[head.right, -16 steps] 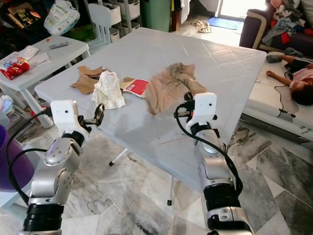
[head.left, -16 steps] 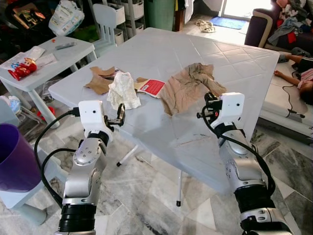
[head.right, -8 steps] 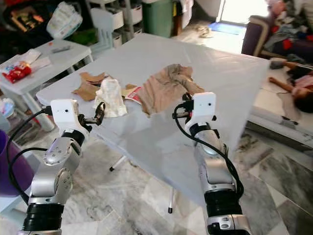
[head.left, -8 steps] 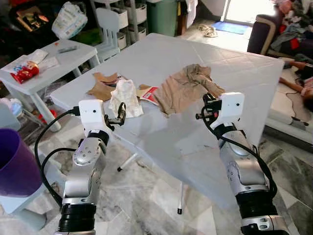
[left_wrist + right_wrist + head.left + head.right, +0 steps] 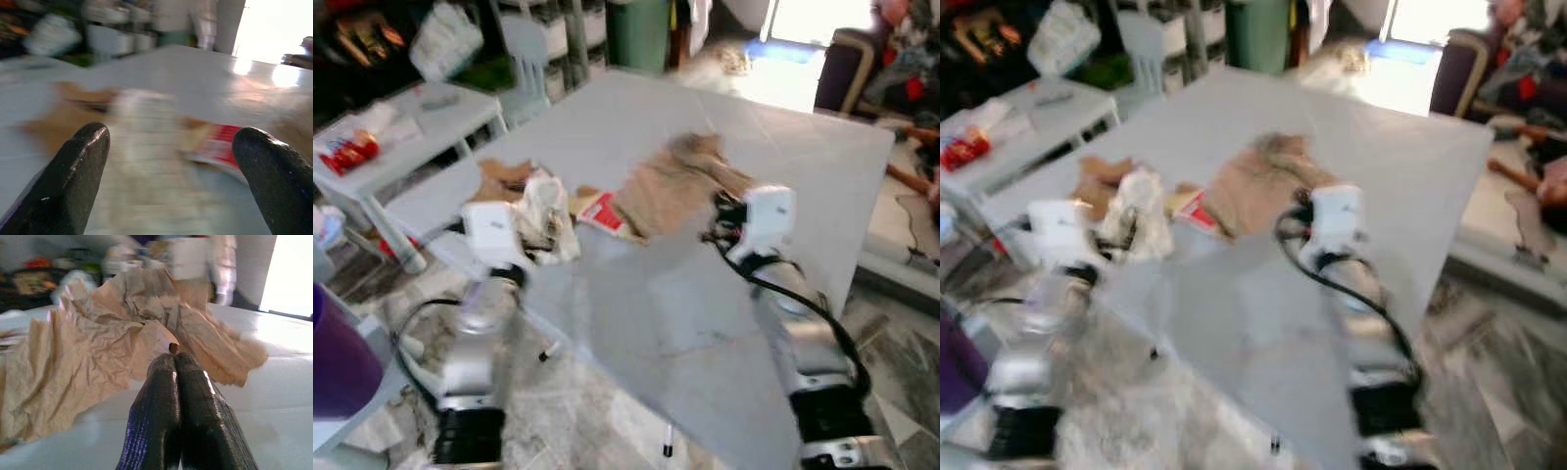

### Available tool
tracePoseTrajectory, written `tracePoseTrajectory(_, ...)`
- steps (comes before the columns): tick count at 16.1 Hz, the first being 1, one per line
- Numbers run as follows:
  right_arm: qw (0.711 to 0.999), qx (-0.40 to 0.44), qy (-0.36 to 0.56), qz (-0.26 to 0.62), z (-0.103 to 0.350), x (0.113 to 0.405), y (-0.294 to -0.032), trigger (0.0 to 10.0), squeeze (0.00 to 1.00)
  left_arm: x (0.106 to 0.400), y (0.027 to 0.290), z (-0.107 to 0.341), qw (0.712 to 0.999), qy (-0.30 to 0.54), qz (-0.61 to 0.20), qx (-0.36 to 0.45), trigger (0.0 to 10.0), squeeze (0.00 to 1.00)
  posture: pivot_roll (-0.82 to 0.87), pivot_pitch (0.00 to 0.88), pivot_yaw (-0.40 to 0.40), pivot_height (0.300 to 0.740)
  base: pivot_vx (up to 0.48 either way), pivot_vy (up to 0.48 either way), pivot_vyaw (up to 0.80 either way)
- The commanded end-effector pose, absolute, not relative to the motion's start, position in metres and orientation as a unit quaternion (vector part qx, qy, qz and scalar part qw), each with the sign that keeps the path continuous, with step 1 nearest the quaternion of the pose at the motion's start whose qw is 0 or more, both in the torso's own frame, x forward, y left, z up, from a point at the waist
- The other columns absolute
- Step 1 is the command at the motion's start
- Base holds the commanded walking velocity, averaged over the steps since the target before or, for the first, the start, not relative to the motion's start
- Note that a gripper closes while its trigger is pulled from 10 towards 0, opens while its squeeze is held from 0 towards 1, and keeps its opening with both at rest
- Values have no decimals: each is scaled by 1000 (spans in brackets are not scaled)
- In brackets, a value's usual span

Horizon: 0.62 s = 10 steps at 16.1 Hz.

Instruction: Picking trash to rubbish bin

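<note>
Showing red packet (image 5: 604, 211), writing unreadable, blurred

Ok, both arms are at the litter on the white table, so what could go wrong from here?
1. The left gripper is open and aimed at the white crumpled paper, but the views are blurred, so it may strike the table edge or miss.
2. The right gripper is shut on the brown crumpled paper; going forward it would probably carry the paper along.
</note>
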State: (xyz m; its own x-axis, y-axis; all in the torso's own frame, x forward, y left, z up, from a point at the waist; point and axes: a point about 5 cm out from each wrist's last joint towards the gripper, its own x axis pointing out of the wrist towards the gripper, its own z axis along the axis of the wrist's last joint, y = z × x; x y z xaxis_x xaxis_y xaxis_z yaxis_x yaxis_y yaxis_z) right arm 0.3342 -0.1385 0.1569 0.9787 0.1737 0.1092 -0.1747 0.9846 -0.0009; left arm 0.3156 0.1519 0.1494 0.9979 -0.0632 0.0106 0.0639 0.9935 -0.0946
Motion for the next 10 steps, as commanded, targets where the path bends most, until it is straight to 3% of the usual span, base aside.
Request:
tracePoseTrajectory(1, 993, 9, -67, 93, 164, 335, -132, 0, 0, 316, 162, 151, 999, -5, -19, -34, 10000, 0, 97, 52, 28, 740, 382, 0, 0)
tracePoseTrajectory(3, 993, 9, -66, 94, 165, 335, -131, 0, 0, 316, 162, 151, 999, -5, -19, -34, 10000, 0, 97, 52, 28, 740, 382, 0, 0)
tracePoseTrajectory(7, 993, 8, -65, 94, 165, 335, -131, 0, 0, 318, 176, 144, 999, 17, 44, -26, 10000, 0, 96, 54, 29, 740, 0, 0, 0)
tracePoseTrajectory(10, 994, 8, -66, 92, 166, 335, -131, 0, 0, 322, 175, 134, 997, 55, 36, -29, 10000, 0, 91, 56, 28, 740, 0, 0, 0)
